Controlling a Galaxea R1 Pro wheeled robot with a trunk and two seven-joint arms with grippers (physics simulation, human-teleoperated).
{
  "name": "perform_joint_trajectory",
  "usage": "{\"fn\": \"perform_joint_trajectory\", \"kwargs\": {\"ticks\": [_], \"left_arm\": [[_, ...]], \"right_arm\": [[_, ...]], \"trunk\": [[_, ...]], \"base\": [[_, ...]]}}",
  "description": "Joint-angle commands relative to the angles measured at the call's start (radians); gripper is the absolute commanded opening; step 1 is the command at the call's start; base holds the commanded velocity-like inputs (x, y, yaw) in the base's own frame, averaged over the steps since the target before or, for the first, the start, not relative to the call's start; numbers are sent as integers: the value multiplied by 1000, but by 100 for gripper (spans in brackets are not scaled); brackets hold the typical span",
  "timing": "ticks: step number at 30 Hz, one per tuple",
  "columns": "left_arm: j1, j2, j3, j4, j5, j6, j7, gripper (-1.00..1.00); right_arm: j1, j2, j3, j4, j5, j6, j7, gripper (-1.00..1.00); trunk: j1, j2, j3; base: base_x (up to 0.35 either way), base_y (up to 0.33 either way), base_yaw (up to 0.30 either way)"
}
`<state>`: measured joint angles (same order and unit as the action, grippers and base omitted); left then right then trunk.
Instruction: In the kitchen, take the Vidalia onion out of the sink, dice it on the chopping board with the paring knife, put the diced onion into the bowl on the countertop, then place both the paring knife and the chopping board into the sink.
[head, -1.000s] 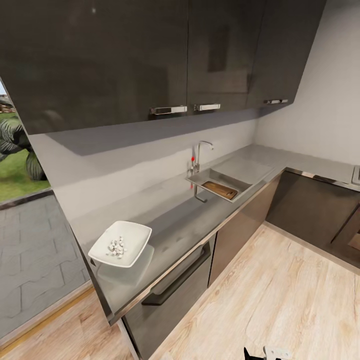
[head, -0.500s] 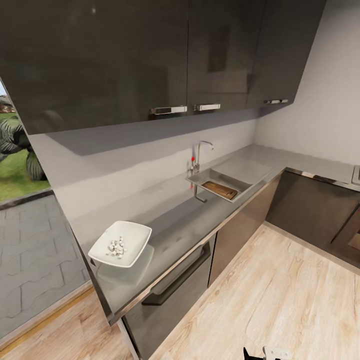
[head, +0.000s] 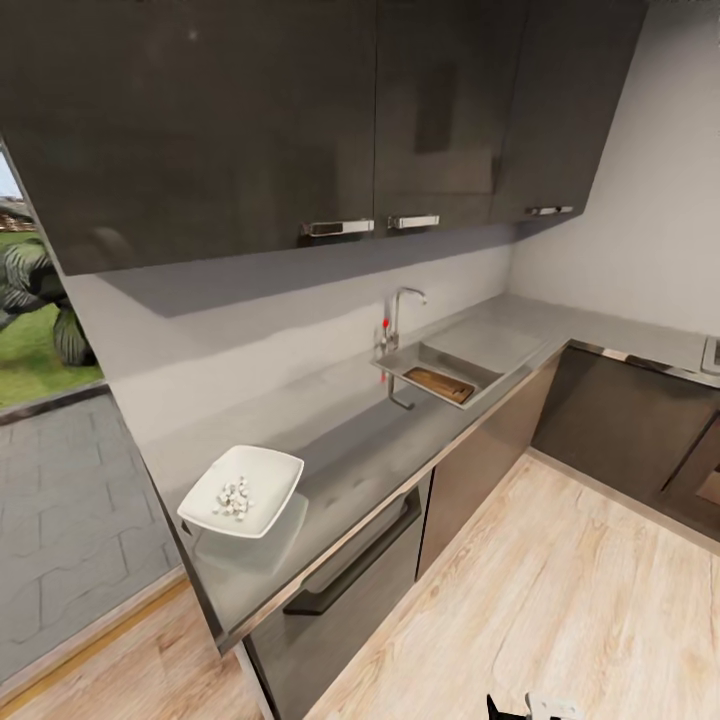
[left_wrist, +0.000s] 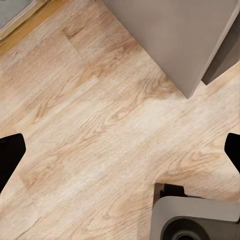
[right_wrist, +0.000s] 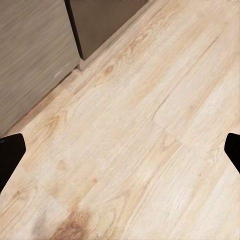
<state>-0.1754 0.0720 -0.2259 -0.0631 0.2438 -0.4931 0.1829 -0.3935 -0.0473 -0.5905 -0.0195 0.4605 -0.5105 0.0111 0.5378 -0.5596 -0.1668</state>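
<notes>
Both claws released | left claw (left_wrist: 120, 150), right claw (right_wrist: 120, 150) aimed floorward

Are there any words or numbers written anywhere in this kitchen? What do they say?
None: no words, numbers or signs can be read anywhere.
The dark wall cabinets show plain glossy doors.
The white bowl and the chopping board in the sink carry no print.
The tap has a red lever tip, without a label.
The wrist views show bare wooden floor.
</notes>
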Motion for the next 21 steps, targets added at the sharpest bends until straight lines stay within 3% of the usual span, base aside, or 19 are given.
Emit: {"fn": "perform_joint_trajectory", "kwargs": {"ticks": [1,21], "left_arm": [[-1,0,-9,0,6,-2,4,100],[-1,0,-9,0,6,-2,4,100]], "right_arm": [[-1,0,-9,1,7,-3,1,100],[-1,0,-9,1,7,-3,0,100]], "trunk": [[0,-1,0],[0,-1,31]], "base": [[0,0,0],[0,0,0]]}}
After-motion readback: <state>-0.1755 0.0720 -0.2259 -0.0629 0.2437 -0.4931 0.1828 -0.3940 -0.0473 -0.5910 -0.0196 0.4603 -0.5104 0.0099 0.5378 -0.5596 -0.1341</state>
